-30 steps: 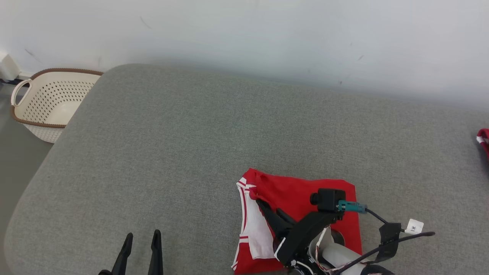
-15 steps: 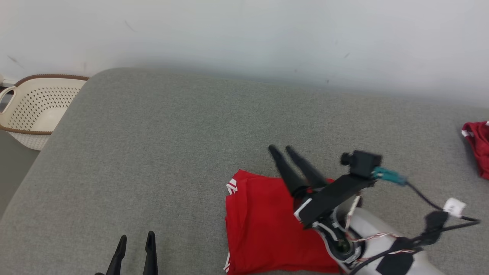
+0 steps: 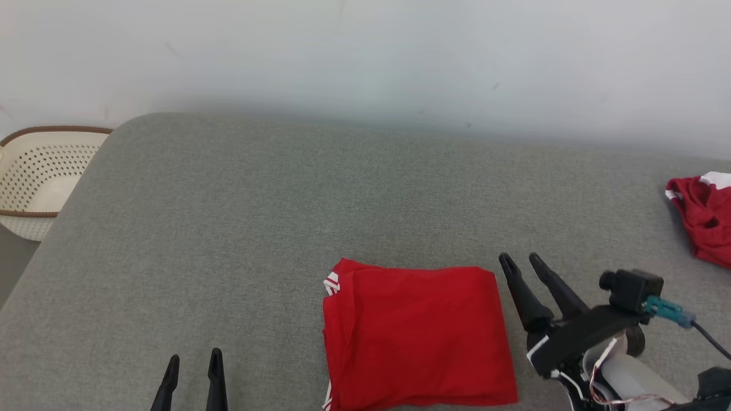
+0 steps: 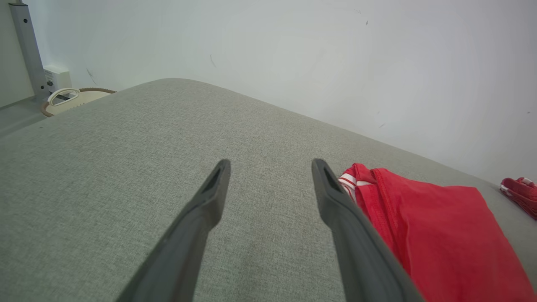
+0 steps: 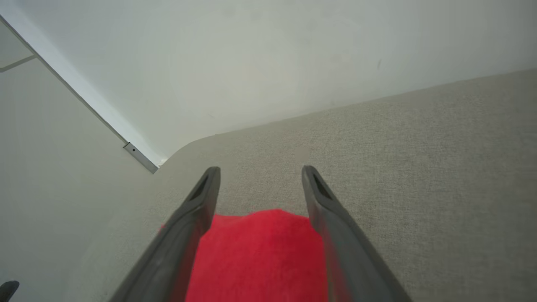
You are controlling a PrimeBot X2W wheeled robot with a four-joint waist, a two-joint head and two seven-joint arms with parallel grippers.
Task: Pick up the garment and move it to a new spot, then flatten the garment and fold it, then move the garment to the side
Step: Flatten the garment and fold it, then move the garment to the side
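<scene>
Folded red garment lies flat on the grey surface

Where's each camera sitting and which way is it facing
Head view: on the head, facing forward and down at the red garment on the grey cushion; left gripper and right gripper show.
Left wrist view: left wrist, along its open fingers across the cushion.
Right wrist view: right wrist, between its open fingers, over the garment.
All three share the garment.
</scene>
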